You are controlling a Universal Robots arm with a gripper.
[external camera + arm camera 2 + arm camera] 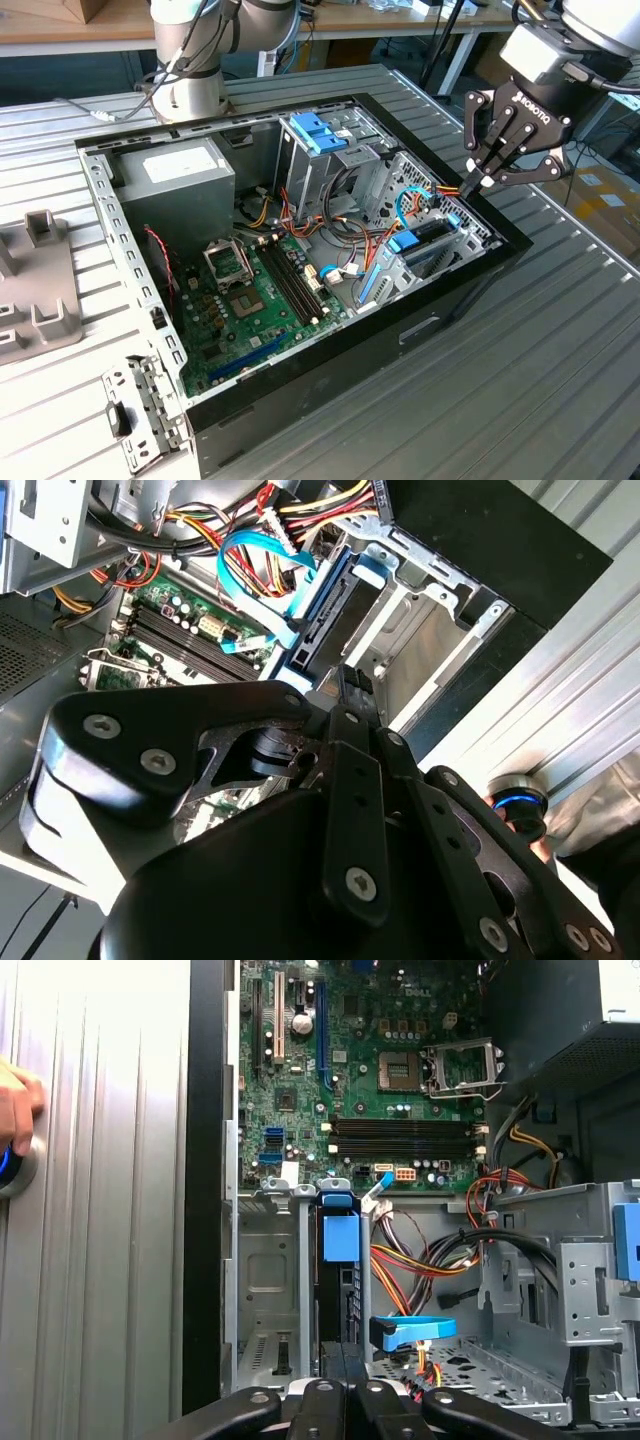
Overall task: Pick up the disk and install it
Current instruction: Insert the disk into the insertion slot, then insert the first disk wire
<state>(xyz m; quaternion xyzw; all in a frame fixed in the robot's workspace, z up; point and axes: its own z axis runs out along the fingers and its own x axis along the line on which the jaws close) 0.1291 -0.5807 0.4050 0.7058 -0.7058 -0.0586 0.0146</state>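
- Hovering above the black rim of the open computer case, my pincer has its fingers drawn together to a point; I see nothing between them
- The disk lies straight ahead of my fingertips and lower, standing on its thin edge in a slot of the metal cage; its long axis runs away from me, down into that slot, in line with my reach; I cannot tell whether my tips touch its near end
- Just beside the disk, on the side away from the rim, a flat blue cable and a bundle of orange and red wires loop close; in my judgement these are what could snag
- Past the far end of the disk lies the green circuit board
- Well apart, out on the ribbed table beyond the rim, a person's hand rests at a round button
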